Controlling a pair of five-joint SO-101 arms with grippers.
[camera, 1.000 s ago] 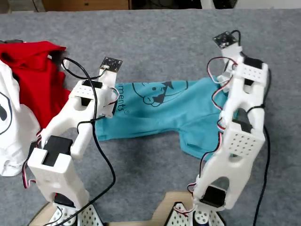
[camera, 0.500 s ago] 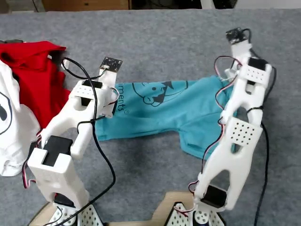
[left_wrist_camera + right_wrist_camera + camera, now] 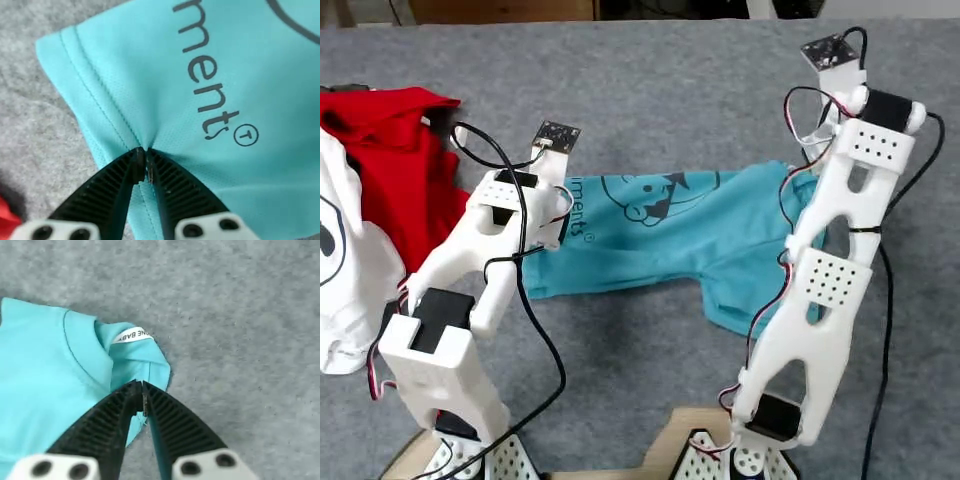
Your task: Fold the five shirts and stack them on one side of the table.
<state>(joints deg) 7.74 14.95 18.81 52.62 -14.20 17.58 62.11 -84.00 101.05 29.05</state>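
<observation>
Three shirts lie on the grey table (image 3: 650, 90): the teal shirt (image 3: 670, 230) is spread out in the middle between the arms, and the red shirt (image 3: 400, 170) and the white shirt (image 3: 345, 270) are heaped together at one edge. The left gripper (image 3: 145, 162) is clenched on the teal shirt's edge beside the print (image 3: 215, 95). The right gripper (image 3: 143, 399) is closed and empty above the same shirt near the label (image 3: 131, 334).

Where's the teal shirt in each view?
High view: teal shirt spread mid-table between the arms.
Left wrist view: its hem corner with dark lettering, pinched in the left pincer.
Right wrist view: its collar with white label, edge lying below the right pincer.
Shared landmark: the dark lettering, in the high view beside the left arm's wrist.
</observation>
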